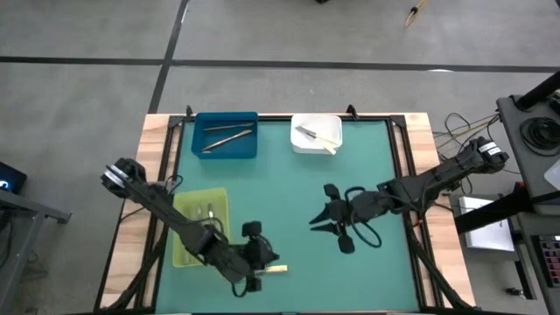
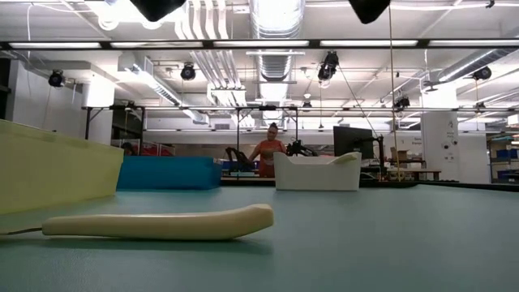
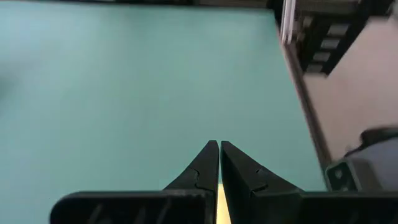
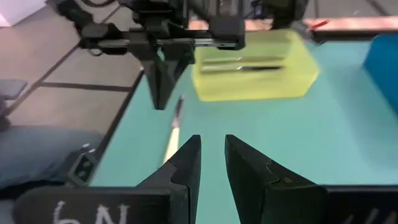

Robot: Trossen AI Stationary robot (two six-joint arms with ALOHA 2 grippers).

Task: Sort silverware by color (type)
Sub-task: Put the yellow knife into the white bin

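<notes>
Knife (image 1: 273, 269) with pale yellow handle, flat on the table (image 1: 289, 192) at its near edge, beside my left gripper (image 1: 254, 282), whose fingers are pressed together on nothing. My right gripper (image 1: 317, 224), mid-table, stands slightly parted, empty.

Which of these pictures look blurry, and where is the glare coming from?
Left wrist view: soft throughout, the left gripper and mat smeared. Right wrist view: the yellow tray and knife are blurred. Low view: ceiling lights flare white; the knife handle up close is fairly crisp. High view: evenly lit, no glare.
</notes>
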